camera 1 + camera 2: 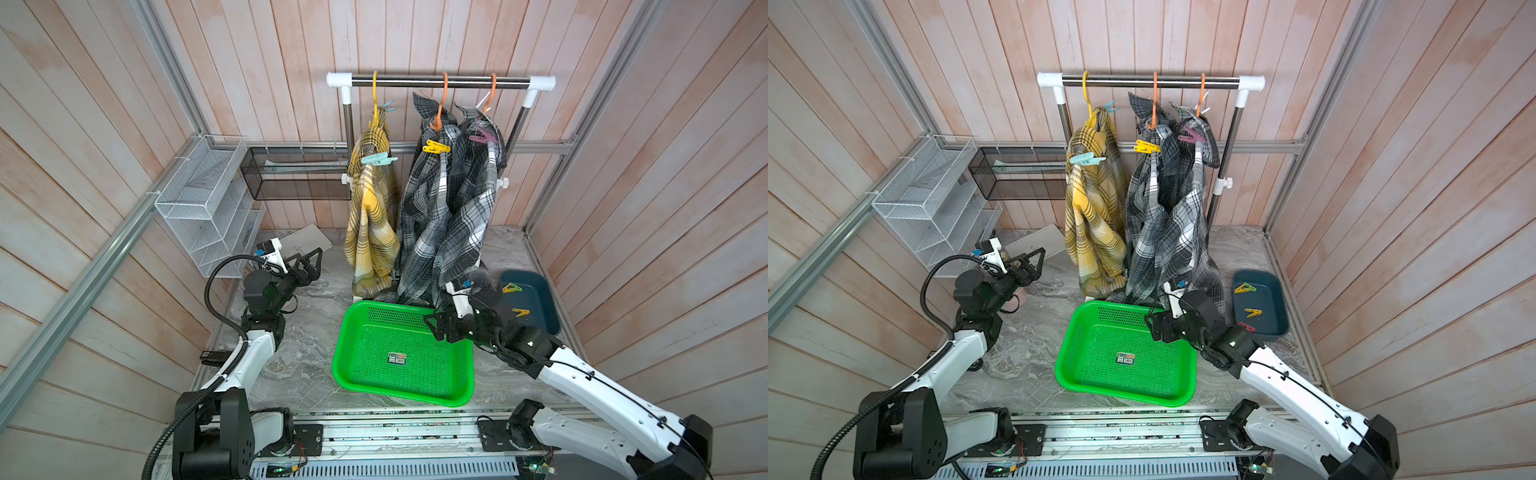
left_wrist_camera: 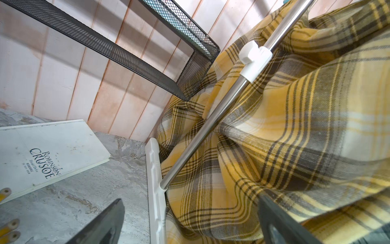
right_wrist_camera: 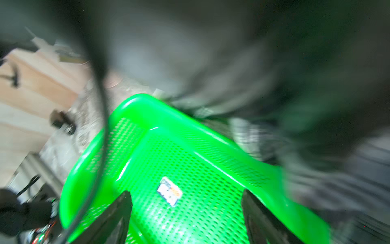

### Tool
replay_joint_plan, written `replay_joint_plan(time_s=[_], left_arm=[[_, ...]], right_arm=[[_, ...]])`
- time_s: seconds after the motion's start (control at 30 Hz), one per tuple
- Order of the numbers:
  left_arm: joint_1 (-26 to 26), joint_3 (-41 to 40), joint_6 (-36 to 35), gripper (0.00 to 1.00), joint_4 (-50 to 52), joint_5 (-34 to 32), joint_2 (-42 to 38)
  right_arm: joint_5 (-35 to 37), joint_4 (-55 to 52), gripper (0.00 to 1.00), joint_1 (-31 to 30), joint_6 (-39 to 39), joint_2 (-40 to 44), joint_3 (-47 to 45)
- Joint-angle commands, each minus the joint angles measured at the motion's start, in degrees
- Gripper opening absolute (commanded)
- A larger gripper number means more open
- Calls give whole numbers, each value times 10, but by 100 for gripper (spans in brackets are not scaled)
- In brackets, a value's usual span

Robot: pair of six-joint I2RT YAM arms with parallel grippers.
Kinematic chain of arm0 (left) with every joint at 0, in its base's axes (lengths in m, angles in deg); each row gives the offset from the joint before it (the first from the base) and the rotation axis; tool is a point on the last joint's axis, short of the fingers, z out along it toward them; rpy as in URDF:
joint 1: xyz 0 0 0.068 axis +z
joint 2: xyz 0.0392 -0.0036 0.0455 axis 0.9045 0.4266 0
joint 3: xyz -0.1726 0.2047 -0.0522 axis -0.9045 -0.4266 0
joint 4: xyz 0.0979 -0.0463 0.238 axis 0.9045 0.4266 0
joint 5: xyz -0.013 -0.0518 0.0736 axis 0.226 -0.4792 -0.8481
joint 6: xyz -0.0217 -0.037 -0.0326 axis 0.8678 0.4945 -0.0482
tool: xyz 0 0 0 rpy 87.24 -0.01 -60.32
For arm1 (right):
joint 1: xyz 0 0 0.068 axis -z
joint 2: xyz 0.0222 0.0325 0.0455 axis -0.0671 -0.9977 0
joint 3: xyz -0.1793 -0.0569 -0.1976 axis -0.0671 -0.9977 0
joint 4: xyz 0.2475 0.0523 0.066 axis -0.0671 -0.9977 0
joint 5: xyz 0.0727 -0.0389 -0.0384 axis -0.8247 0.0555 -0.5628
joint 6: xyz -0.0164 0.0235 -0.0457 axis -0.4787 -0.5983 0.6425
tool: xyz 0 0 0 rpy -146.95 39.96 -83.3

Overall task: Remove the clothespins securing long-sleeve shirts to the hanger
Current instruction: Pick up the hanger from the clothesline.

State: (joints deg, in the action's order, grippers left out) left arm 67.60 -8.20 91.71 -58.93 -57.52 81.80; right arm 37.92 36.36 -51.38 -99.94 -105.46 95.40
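The right claw [image 1: 432, 324], open and empty, hovers over the green basket [image 1: 343, 357], with the grey shirts [image 1: 449, 232] hanging just behind it. The left claw [image 1: 313, 259] gapes empty near the yellow shirt [image 1: 370, 224]. Clothespins [image 1: 436, 147] grip the shirts high up.

Green perforated basket [image 1: 415, 374] front-centre on marble table [image 1: 303, 332], sticker on its floor. Dark blue tray [image 1: 536, 291] near it, right side. White wire rack [image 1: 199, 199] and black mesh shelf [image 1: 295, 174] on walls. "Robinson Crusoe" book [image 2: 52, 152] lies flat, rear left.

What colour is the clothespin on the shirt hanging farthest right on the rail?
The clothespin is mauve-pink, clearest in a top view.
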Motion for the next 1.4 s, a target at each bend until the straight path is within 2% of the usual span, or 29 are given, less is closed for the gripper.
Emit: replay_joint_plan(time_s=[0.0, 0.17, 0.23, 0.3, 0.37, 0.5, 0.63, 0.73, 0.87, 1.0, 1.37], left_arm=[[1, 16, 4, 100, -3, 17, -4], [2, 11, -2, 100, 0, 12, -10], [2, 8, -1, 100, 0, 10, -14], [2, 6, -1, 100, -3, 8, -17], [2, 5, 4, 100, -11, 2, -17], [2, 16, 12, 100, -38, 23, -4], [0, 30, 45, 100, -77, 50, 28], [-15, 40, 58, 100, -105, 57, 53], [-56, 71, 28, 100, -85, 44, 80], [-91, 98, 17, 100, -77, 41, 113], [-170, 127, 13, 99, -84, 25, 164]], right_arm=[[19, 34, 83, -61, 12, -31, 47], [72, 127, 84, -90, 12, -67, 92], [130, 164, 85, -113, 42, -77, 113], [201, 224, 90, -149, 115, -85, 127], [241, 266, 94, -168, 151, -89, 141], [234, 250, 96, -166, 184, -133, 241], [285, 247, 98, -162, 237, -189, 314], [269, 239, 98, -139, 247, -229, 370], [225, 230, 98, -111, 231, -263, 435], [215, 199, 97, -90, 232, -315, 516], [153, 134, 84, -45, 196, -399, 651]])
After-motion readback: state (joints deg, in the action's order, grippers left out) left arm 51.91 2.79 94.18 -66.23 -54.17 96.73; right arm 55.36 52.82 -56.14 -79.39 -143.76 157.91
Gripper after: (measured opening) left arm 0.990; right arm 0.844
